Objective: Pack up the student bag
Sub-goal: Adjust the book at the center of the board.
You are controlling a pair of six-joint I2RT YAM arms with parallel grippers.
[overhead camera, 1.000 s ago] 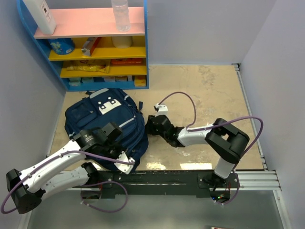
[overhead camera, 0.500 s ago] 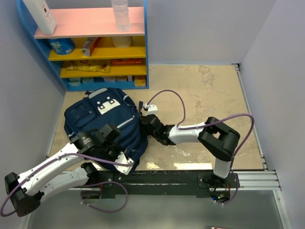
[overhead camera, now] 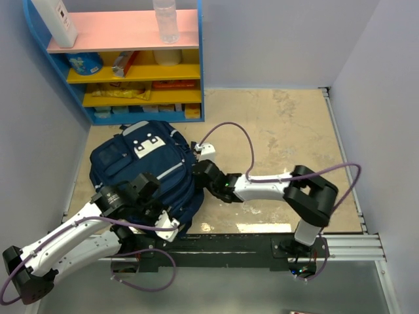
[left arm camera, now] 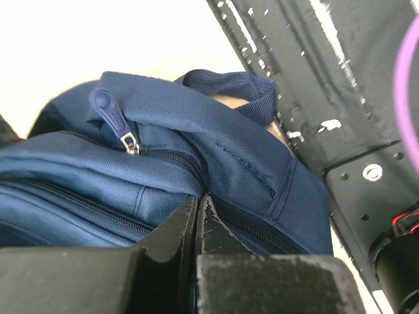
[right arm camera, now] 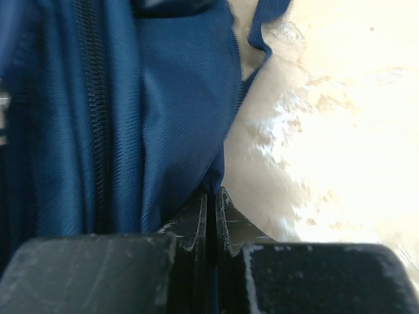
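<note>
Top external view: shows the student bag (overhead camera: 147, 171) lying front-up on the left of the beige table (overhead camera: 294, 131), white patch toward 12 o'clock, just below a blue shelf unit (overhead camera: 200, 65). Places the left gripper (overhead camera: 157, 204) over the bag's 6 o'clock edge, near the black rail (overhead camera: 216, 245), and the right gripper (overhead camera: 200, 171) hard against its 3 o'clock side. Left wrist view: finds the fingers (left arm camera: 170, 227) set together to a thin slit, tips pressed into navy fabric beside a zip line; cannot tell whether cloth sits between them. Shows a blue zip puller (left arm camera: 105, 108) at 10 o'clock from those tips and a fabric loop (left arm camera: 242, 85) at 1 o'clock. Right wrist view: finds the fingers (right arm camera: 188, 224) likewise closed, with a fold of the bag's edge nipped at the tips, the bag filling everything from 9 to 12 o'clock, a strap (right arm camera: 262, 26) trailing over bare table at 1 o'clock.
</note>
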